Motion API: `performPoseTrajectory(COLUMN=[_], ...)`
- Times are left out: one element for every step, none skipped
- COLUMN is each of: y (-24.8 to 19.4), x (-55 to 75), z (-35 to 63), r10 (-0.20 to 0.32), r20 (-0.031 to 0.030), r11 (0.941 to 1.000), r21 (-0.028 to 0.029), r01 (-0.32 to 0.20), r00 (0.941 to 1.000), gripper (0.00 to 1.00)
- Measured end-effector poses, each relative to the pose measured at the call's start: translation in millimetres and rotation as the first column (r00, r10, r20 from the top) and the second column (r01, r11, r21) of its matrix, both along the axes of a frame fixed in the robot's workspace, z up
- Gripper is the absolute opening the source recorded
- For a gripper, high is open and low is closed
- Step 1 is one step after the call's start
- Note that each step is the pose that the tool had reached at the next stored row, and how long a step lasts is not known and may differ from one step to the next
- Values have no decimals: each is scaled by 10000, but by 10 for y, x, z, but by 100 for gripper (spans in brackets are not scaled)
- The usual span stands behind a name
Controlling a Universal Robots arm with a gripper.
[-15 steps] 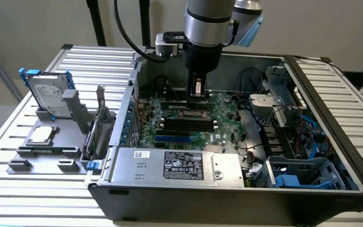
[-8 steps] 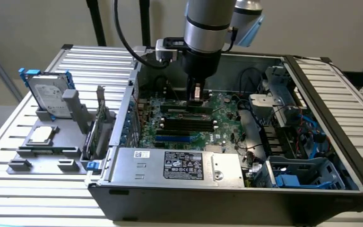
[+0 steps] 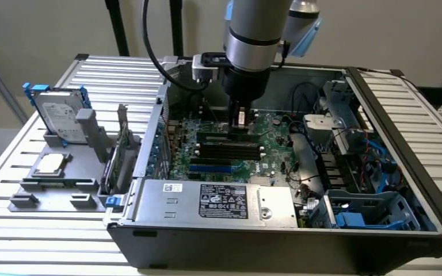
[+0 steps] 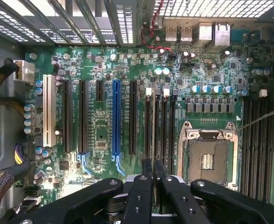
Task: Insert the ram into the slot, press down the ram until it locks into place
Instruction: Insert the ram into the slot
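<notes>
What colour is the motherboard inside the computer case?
The motherboard is green, clearest in the wrist view.

Open case (image 3: 405,144) sits on the table (image 3: 21,241). The motherboard (image 3: 271,129) lies inside, with the power supply (image 3: 213,201) in front of it. The claw (image 3: 240,125) is down inside the case, on the ram (image 3: 218,138), over the four parallel slots (image 3: 229,150). The CPU socket (image 4: 207,158) is just beside the slots. The hard drive (image 3: 56,112) stands upright on the exterior view's left of the case, with the expansion card (image 3: 119,155) between them.

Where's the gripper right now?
In the exterior view the gripper is down inside the open case, over the far edge of the four black slots; the wrist view puts it at those slots, beside the CPU socket.
</notes>
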State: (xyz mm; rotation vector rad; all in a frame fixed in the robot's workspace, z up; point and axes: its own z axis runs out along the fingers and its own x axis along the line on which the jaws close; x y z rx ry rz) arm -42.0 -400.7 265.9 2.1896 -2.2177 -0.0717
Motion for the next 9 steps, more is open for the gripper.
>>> performPoseTrajectory(y=[0, 0, 0, 0, 0, -1, -1, -1, -1], x=[10, 20, 31, 41, 50, 58, 65, 70, 73], z=[-8, -15, -21, -27, -32, -37, -42, -48, -52], r10=[2, 2, 4, 9, 15, 25, 40, 58, 77], r20=[-5, -9, -17, -26, -37, -48, -58, -66, -71], r11=[10000, 10000, 10000, 10000, 10000, 10000, 10000, 10000, 10000], r21=[-2, -4, -6, -9, -15, -24, -34, -48, -63], r01=[-2, -2, -4, -9, -15, -25, -40, -58, -77], r00=[10000, 10000, 10000, 10000, 10000, 10000, 10000, 10000, 9999], gripper=[13, 13, 13, 13, 13, 13, 13, 13, 13])
